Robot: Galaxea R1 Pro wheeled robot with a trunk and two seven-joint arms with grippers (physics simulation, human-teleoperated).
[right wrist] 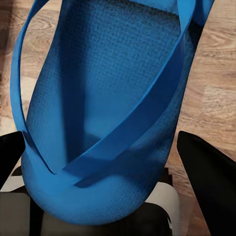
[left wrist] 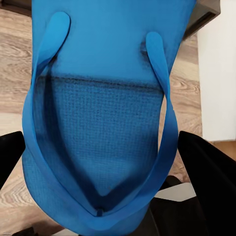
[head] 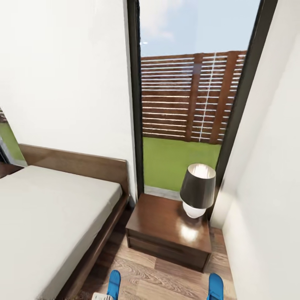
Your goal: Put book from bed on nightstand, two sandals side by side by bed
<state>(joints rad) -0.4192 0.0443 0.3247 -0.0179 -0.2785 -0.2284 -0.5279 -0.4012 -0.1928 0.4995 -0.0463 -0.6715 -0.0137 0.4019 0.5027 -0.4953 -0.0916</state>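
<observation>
Each gripper holds one bright-blue sandal. In the left wrist view my left gripper (left wrist: pixel 101 142) is shut on a sandal (left wrist: pixel 103 98), with a black finger (left wrist: pixel 206 167) against each edge of its sole. My right gripper (right wrist: pixel 101 142) is shut the same way on the other sandal (right wrist: pixel 108 98). In the head view both sandals (head: pixel 113 284) (head: pixel 215 286) show at the bottom edge, over the wood floor in front of the nightstand (head: pixel 160 225). The bed (head: pixel 46 216) lies at the left, and the part of its grey mattress in view is bare. The book is out of view.
A black-shaded lamp (head: pixel 197 188) with a white base stands on the nightstand's right rear corner. A tall black-framed window (head: pixel 183 108) behind it shows a slatted fence and grass. A white wall (head: pixel 266 187) closes the right side. A strip of floor (head: pixel 158 279) runs between bed and wall.
</observation>
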